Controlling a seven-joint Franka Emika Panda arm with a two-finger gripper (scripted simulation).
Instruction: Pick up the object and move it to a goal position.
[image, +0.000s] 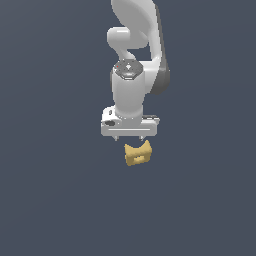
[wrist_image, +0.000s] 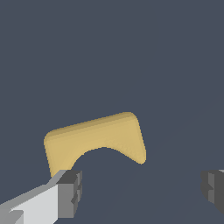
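Observation:
The object (image: 137, 154) is a small mustard-yellow block with a V-notched edge and a small hole. It sits just below my white gripper (image: 129, 137) in the exterior view, slightly toward that view's right. In the wrist view the object (wrist_image: 94, 138) shows its curved notch and lies beyond the fingertips, nearer one grey pad (wrist_image: 70, 192) than the other (wrist_image: 214, 188). The gripper (wrist_image: 142, 190) is open wide and holds nothing. The object is not between the pads.
A plain dark grey-blue surface (image: 60, 200) fills both views. The white arm (image: 132, 60) rises above the gripper toward the top of the exterior view. No goal marker shows.

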